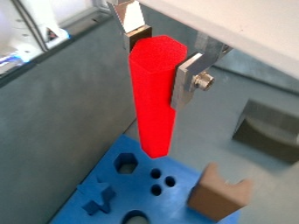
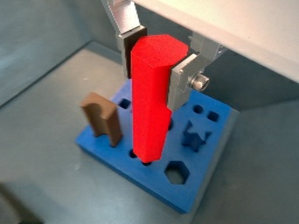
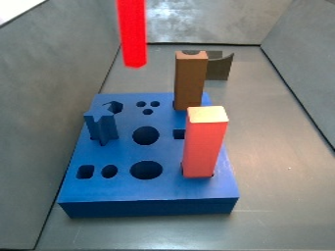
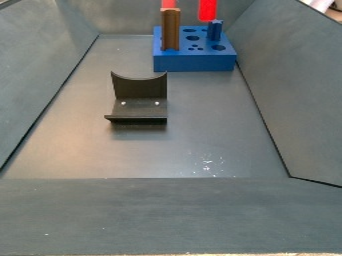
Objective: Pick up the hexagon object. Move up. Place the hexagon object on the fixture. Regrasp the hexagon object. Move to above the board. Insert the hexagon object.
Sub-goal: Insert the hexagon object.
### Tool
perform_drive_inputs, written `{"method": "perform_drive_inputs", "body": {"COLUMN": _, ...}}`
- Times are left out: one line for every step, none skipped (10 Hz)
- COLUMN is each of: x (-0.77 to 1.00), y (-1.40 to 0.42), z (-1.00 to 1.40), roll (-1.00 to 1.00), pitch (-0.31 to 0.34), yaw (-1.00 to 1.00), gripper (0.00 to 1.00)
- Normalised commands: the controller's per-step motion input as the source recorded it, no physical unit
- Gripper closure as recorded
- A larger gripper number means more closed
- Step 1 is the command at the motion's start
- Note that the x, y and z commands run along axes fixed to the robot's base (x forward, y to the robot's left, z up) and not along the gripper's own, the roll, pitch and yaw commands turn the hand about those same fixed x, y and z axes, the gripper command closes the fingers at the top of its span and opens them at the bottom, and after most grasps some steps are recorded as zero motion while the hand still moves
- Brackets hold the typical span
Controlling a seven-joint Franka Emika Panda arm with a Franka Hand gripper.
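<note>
The gripper clamps the hexagon object near its top end, one silver finger flat against a side face, and holds it upright above the board. In both wrist views the rod's lower tip hangs over the board's top, close to a hexagonal hole; it does not touch the board. In a side view, going left to right, a small blue peg stands on the board, the red rod hangs in the air above the far edge, then come the brown post and the square red block. The fixture sits on the grey surface, well apart from the board.
</note>
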Motion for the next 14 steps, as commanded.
{"method": "perform_drive_inputs", "body": {"x": -0.48, "y": 0.00, "z": -0.46, "roll": -0.29, "pitch": -0.214, "yaw": -0.63, "gripper": 1.00}}
{"method": "perform_drive_inputs", "body": {"x": -0.37, "y": 0.00, "z": -0.51, "roll": -0.26, "pitch": -0.189, "yaw": -0.70, "gripper": 1.00}}
{"method": "perform_drive_inputs", "body": {"x": -0.38, "y": 0.00, "z": -0.57, "roll": -0.24, "pitch": -0.156, "yaw": -0.71, "gripper": 1.00}}
{"method": "perform_drive_inputs", "body": {"x": -0.31, "y": 0.00, "z": -0.59, "roll": -0.23, "pitch": -0.147, "yaw": -0.74, "gripper": 1.00}}
{"method": "perform_drive_inputs", "body": {"x": -0.22, "y": 0.00, "z": -0.57, "roll": -0.24, "pitch": -0.163, "yaw": -0.52, "gripper": 1.00}}
{"method": "perform_drive_inputs", "body": {"x": -0.15, "y": 0.00, "z": -0.25, "roll": -0.04, "pitch": -0.094, "yaw": -0.10, "gripper": 1.00}}
{"method": "perform_drive_inputs", "body": {"x": 0.00, "y": 0.02, "z": -0.07, "roll": 0.00, "pitch": 0.003, "yaw": -0.04, "gripper": 1.00}}
{"method": "perform_drive_inputs", "body": {"x": -0.03, "y": 0.01, "z": -0.13, "roll": 0.00, "pitch": 0.000, "yaw": -0.16, "gripper": 1.00}}
{"method": "perform_drive_inputs", "body": {"x": -0.13, "y": 0.00, "z": -0.31, "roll": -0.04, "pitch": -0.047, "yaw": 0.00, "gripper": 1.00}}
{"method": "perform_drive_inputs", "body": {"x": -0.08, "y": -0.01, "z": -0.35, "roll": -0.09, "pitch": -0.031, "yaw": 0.01, "gripper": 1.00}}
{"method": "perform_drive_inputs", "body": {"x": -0.01, "y": -0.07, "z": -0.26, "roll": -0.06, "pitch": -0.016, "yaw": 0.05, "gripper": 1.00}}
{"method": "perform_drive_inputs", "body": {"x": 0.00, "y": -0.18, "z": -0.11, "roll": 0.00, "pitch": 0.000, "yaw": 0.09, "gripper": 1.00}}
{"method": "perform_drive_inputs", "body": {"x": 0.00, "y": -0.30, "z": -0.09, "roll": 0.00, "pitch": 0.000, "yaw": 0.18, "gripper": 1.00}}
{"method": "perform_drive_inputs", "body": {"x": 0.00, "y": -0.33, "z": -0.12, "roll": 0.03, "pitch": 0.000, "yaw": 0.21, "gripper": 1.00}}
